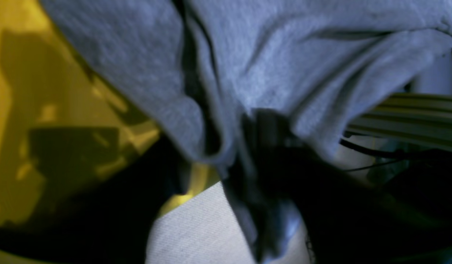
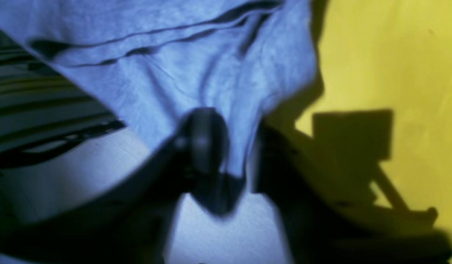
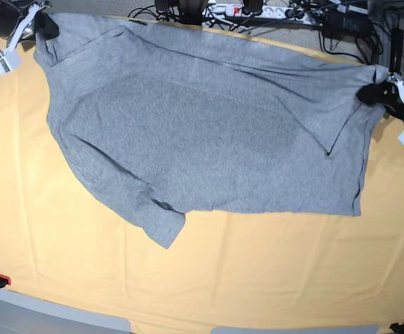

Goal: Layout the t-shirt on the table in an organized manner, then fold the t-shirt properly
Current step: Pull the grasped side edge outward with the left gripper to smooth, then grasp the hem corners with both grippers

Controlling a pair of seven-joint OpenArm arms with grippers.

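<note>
Nearest the base camera, the table (image 3: 209, 292) shows a broad band of bare yellow-orange cloth running the full width of the front, with faint crease lines and nothing lying on it; more bare cloth runs down the view's left side beneath the shirt's lower sleeve. Farther in, the t-shirt (image 3: 202, 132) lies spread plain side up, its long axis running across the table from side to side. One short sleeve points toward the near edge at the view's lower left, and a straight dark-seamed edge runs along the view's right. The far edge of the shirt sits at the table's back edge, beside a tangle of cables (image 3: 258, 14). At the far corners, the right gripper (image 3: 40, 26) meets the shirt's upper corner on the view's left and the left gripper (image 3: 370, 94) meets the corner on the view's right. Grey fabric hangs bunched between each gripper's jaws in the wrist views, but blur hides whether they clamp it.
</note>
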